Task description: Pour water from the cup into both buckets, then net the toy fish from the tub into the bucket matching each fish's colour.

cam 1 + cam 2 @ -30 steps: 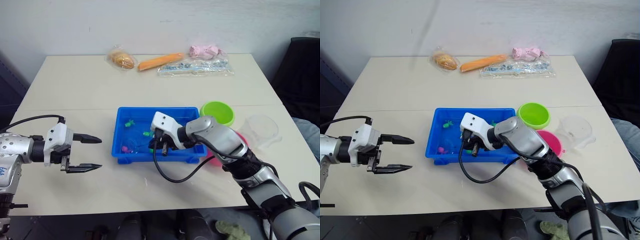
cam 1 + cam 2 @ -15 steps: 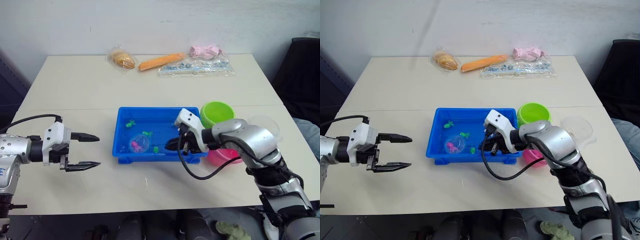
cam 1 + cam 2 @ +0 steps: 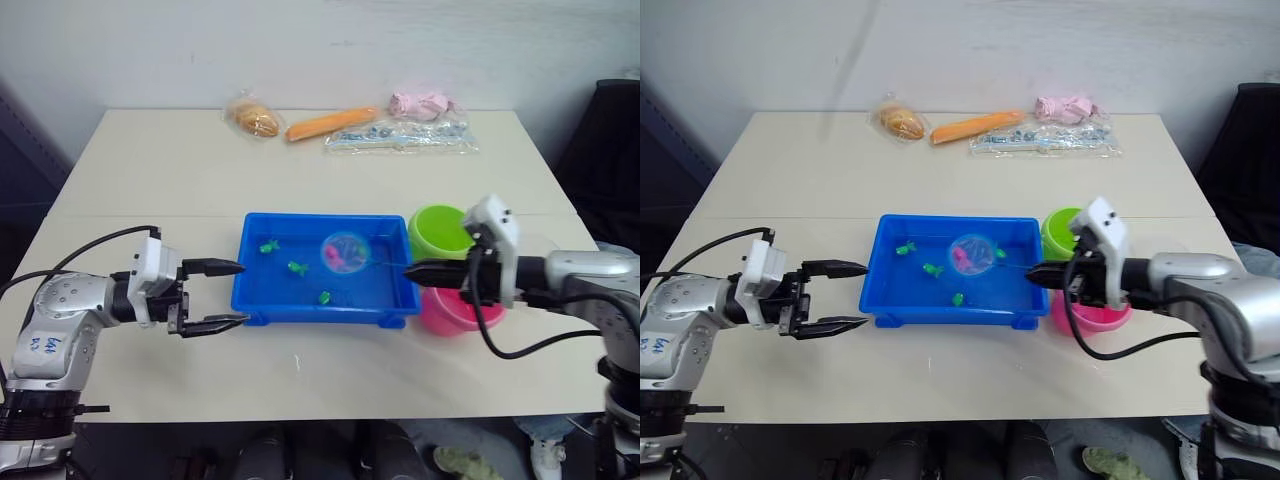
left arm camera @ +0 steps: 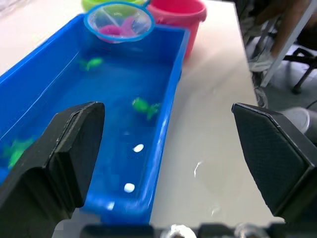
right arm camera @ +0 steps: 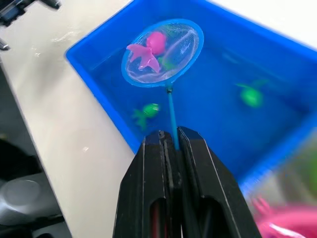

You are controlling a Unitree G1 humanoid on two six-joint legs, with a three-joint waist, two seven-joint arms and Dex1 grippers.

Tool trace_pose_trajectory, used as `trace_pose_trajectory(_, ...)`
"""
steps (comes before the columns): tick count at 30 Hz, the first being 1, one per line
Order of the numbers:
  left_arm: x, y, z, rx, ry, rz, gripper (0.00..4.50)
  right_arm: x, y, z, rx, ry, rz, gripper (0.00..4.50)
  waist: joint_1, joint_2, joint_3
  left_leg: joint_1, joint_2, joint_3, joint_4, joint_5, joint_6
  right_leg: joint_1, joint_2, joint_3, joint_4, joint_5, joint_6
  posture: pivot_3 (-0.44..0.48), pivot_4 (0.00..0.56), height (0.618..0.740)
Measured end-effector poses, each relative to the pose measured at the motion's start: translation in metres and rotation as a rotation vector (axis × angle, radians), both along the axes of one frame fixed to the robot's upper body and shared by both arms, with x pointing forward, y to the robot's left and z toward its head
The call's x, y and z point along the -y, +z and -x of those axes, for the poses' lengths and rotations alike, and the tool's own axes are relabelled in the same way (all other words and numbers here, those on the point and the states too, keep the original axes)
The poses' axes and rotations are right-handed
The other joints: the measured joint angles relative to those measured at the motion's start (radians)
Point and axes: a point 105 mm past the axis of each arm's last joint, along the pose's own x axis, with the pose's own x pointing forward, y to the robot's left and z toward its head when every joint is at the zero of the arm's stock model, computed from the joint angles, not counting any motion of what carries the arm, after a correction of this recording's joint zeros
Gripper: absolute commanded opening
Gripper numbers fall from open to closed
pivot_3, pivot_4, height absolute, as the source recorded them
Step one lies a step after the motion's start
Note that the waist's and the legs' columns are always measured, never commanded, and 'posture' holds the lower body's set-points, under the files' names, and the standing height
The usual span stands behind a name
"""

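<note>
Jaws: my right gripper [image 5: 171, 141] has its jaws clamped on the thin blue handle of a small net [image 5: 163, 52]; my left gripper [image 3: 225, 295] holds its jaws spread wide, with nothing between them, level with the left end of the tub.

Desk [image 3: 150, 180]: pale surface carrying everything below.

Tub [image 3: 252, 300]: bright blue tray at the middle of the desk, holding water. The left gripper sits just beside its left wall, apart from it.

Buckets: the lime green bucket [image 3: 438, 228] stands just off the tub's far right corner; the pink bucket [image 3: 445, 312] stands nearer me, just beside the tub's near right corner, partly behind my right gripper.

Net: its round hoop hangs above the tub's middle, handle running right to the closed jaws. In the mesh I see a pink fish [image 5: 144, 53], with a second pink lump beside it that may be another fish; I cannot separate them well.

Loose fish: four green fish lie in the tub water, one toward the far left [image 3: 267, 246], one near the middle [image 3: 296, 267], one by the near wall [image 3: 324, 297], one toward the right.

Far edge of the desk: a wrapped bread-like item [image 3: 258, 120], an orange carrot-shaped object [image 3: 328, 124], a clear packet of small items [image 3: 400, 137] and a pink soft thing [image 3: 422, 102], all well apart from the tub.
</note>
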Motion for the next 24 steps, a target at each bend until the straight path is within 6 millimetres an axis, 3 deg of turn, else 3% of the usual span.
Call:
trace_pose_trajectory(3, 0.012, 0.004, 0.000, 0.014, -0.045, 0.016, 4.43, 0.009, 0.010, 0.012, 0.039, -0.048, -0.043, 0.00, 0.001, 0.000, 0.000, 0.001, 0.000, 0.000, 0.000, 0.000, 0.000, 0.000, 0.001, 0.001, 0.000, 0.000, 0.000, 0.000, 0.150, 0.740)
trace_pose_trajectory(6, 0.023, 0.006, -0.001, 0.020, -0.088, 0.026, 4.43, 0.035, -0.004, 0.036, 0.022, -0.198, -0.041, 0.00, 0.023, 0.000, 0.000, 0.000, -0.001, -0.001, -0.001, 0.000, 0.000, 0.001, 0.001, 0.001, -0.001, 0.000, 0.000, 0.000, 0.150, 0.740)
trace_pose_trajectory(12, 0.035, 0.003, -0.005, 0.000, -0.152, 0.039, 4.43, 0.065, -0.020, 0.065, 0.042, -0.416, -0.051, 0.00, 0.033, 0.000, 0.000, 0.002, -0.002, 0.000, 0.001, 0.001, 0.001, 0.003, 0.002, 0.004, -0.002, 0.001, 0.002, 0.000, 0.150, 0.740)
trace_pose_trajectory(19, 0.044, 0.000, -0.010, 0.008, -0.192, 0.033, 4.43, 0.094, -0.045, 0.087, 0.049, -0.599, -0.012, 0.00, 0.033, 0.001, -0.001, 0.002, -0.003, 0.000, 0.001, 0.001, 0.001, 0.004, 0.003, 0.004, -0.002, 0.001, 0.002, 0.000, 0.150, 0.740)
trace_pose_trajectory(24, 0.050, -0.004, -0.011, 0.008, -0.206, 0.045, 4.43, 0.111, -0.048, 0.088, 0.147, -0.675, 0.011, 0.00, 0.028, 0.001, -0.001, 0.004, -0.003, 0.001, 0.001, 0.001, 0.001, 0.004, 0.004, 0.007, -0.001, 0.002, 0.003, 0.000, 0.150, 0.740)
